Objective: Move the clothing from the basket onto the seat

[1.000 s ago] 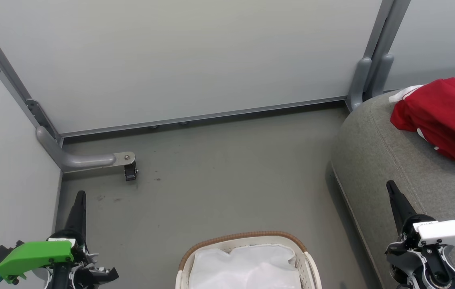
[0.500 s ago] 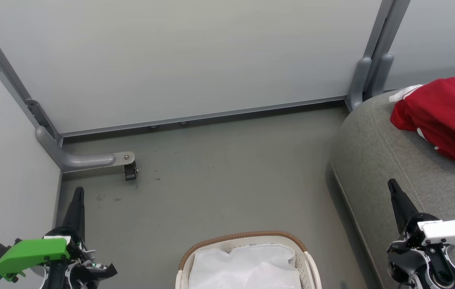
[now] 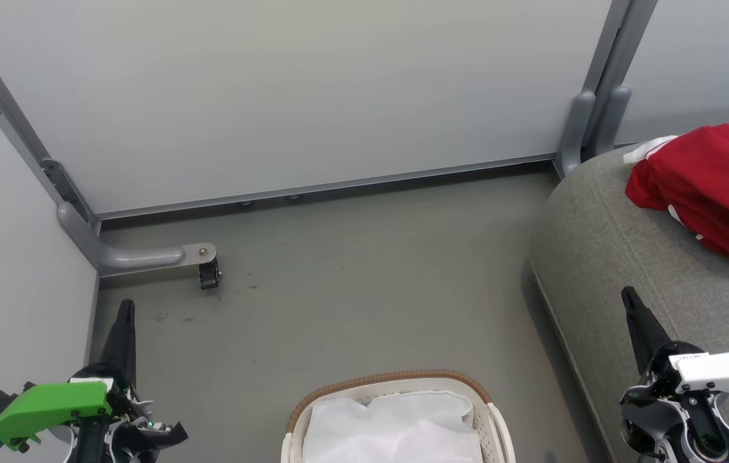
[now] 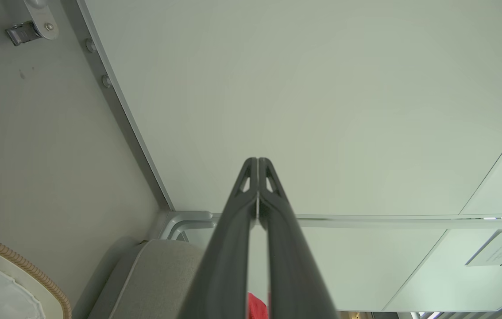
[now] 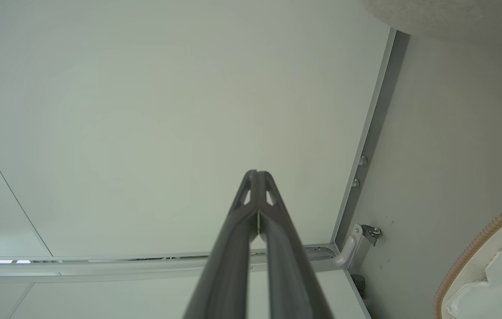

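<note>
Red clothing point(image 3: 715, 186) with white trim lies bunched on the grey seat point(image 3: 602, 244) at the right of the head view. The white basket point(image 3: 390, 379) with its brown woven rim sits at the bottom centre, showing its white cloth liner point(image 3: 396, 427). My left gripper point(image 3: 125, 308) is shut and holds nothing, at the lower left above the floor. Over the seat's front part at the lower right, my right gripper point(image 3: 628, 297) is shut and holds nothing. In the left wrist view the shut fingers point(image 4: 257, 161) point at a pale wall, with a sliver of red clothing point(image 4: 256, 308) between them. The right wrist view has its gripper point(image 5: 256, 173) shut too.
Pale partition walls close off the back and left, on grey metal frames. A grey bracket foot with a small black caster point(image 3: 209, 275) juts onto the grey floor point(image 3: 364, 283) at the left. Another grey post point(image 3: 586, 128) stands behind the seat.
Both grippers shifted only slightly: the left one rose a little and the right one stayed at the same height. Clothing, basket and seat stayed put.
</note>
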